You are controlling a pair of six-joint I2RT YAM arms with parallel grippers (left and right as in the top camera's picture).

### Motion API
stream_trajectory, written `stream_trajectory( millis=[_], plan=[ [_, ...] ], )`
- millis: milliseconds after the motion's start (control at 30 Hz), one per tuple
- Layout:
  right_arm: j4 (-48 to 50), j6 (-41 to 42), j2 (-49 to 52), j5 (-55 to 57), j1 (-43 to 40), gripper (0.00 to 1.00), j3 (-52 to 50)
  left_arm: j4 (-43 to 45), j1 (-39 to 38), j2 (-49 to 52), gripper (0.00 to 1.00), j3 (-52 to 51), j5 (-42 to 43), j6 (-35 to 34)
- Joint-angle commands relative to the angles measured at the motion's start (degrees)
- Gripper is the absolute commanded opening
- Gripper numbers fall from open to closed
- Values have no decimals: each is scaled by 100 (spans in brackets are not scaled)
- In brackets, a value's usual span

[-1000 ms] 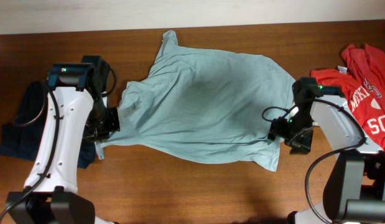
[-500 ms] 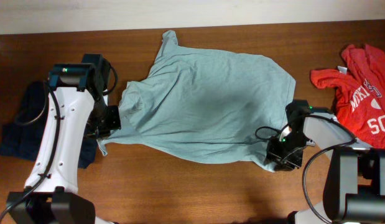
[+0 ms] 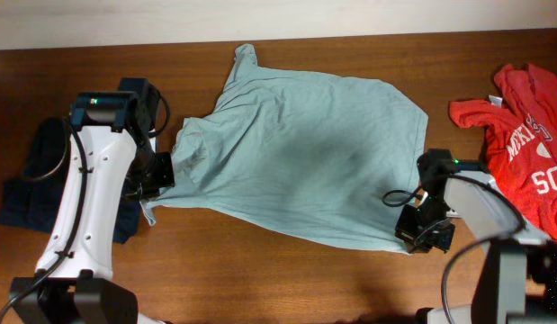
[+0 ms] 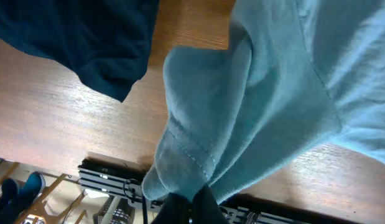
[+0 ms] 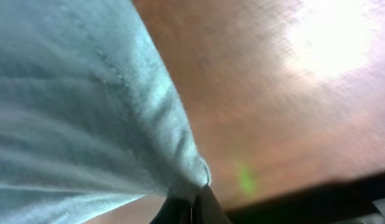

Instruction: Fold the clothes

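Garment in navy: far left on the table; partly under the left arm
Left gripper: clenched on the left edge of the T-shirt; fabric bunched at the fingertips
T-shirt: pale teal; spread across the table's middle, between both grippers
Right gripper: clamped on the T-shirt's lower right corner; low over the wood
Red top: crumpled at far right; apart from the T-shirt
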Motion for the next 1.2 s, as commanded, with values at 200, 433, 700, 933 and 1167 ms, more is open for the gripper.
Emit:
stream_trajectory(
  millis=[200,433,700,933,1167],
  plan=[
    [-424,592,-627,120,-37,4,-17,11,4,-140,20,13,-68,-50],
    [-48,586,-719,39,-44,37,-15,118,4,-142,43,205,-83,83],
    [1491,-466,-809,-1150,-44,61,264,2264,-2,-81,47,337,1255,1429],
    [2566,-809,-807,-1759,-44,63,284,3923,-2,479,46,337,1928,2210],
    [3005,-811,-796,-1926,-44,74,284,5547,-2,2138,53,439,2817,2406]
  ],
)
